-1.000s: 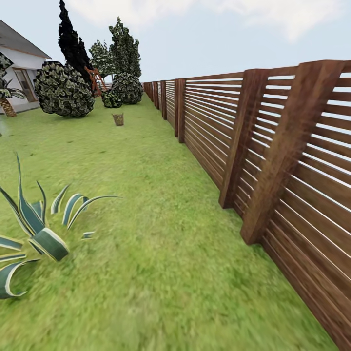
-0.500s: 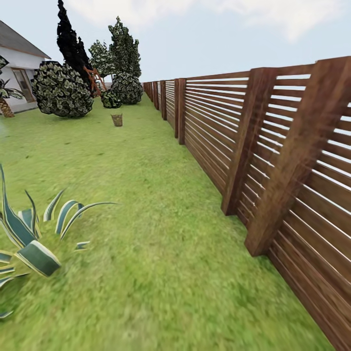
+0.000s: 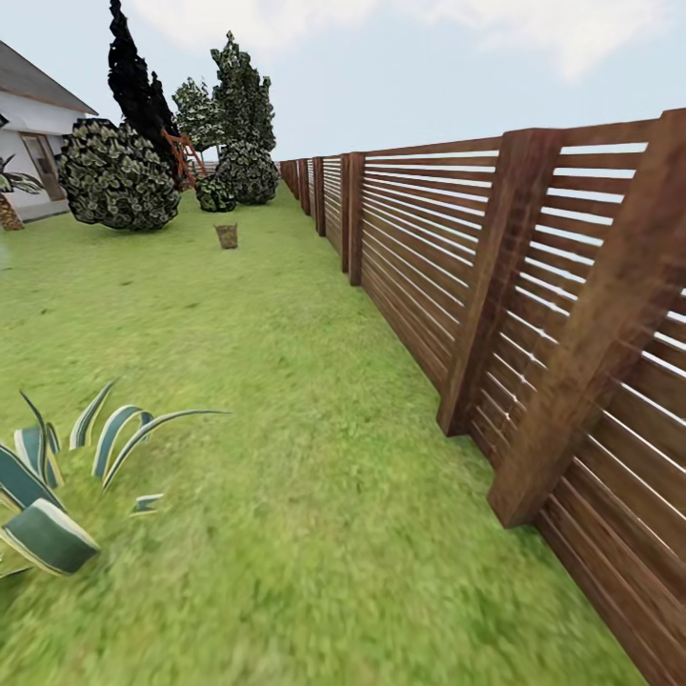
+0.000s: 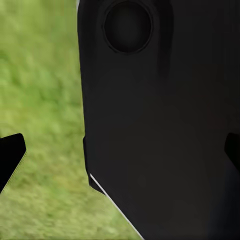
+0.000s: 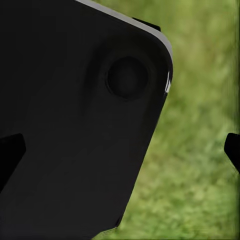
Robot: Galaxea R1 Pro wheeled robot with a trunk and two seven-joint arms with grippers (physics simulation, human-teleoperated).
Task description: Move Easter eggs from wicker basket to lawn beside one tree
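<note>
Far up the lawn [image 3: 286,400] stands the small brown wicker basket [image 3: 227,235], well left of the fence line. At this distance the Easter eggs cannot be made out. A tall black-green tree [image 3: 133,81] rises behind a round bush at the far left, its trunk hidden. In the left wrist view my left gripper [image 4: 120,152] is open, its dark fingertips [image 4: 11,156] wide apart at the picture's edges, over grass and a black part of the robot's body. My right gripper [image 5: 120,150] is open the same way, fingertips [image 5: 233,149] far apart.
A brown slatted fence [image 3: 534,314] runs along the right side into the distance. A spiky striped agave plant [image 3: 57,476] sits at the near left. Round leafy bushes [image 3: 116,176] and grey-green trees [image 3: 243,95] stand at the far end, beside a white house [image 3: 33,133].
The whole head view has shifted: the agave slid down and left, and the near fence posts loom larger. The camera has moved forward along the fence. Nothing in the garden moved.
</note>
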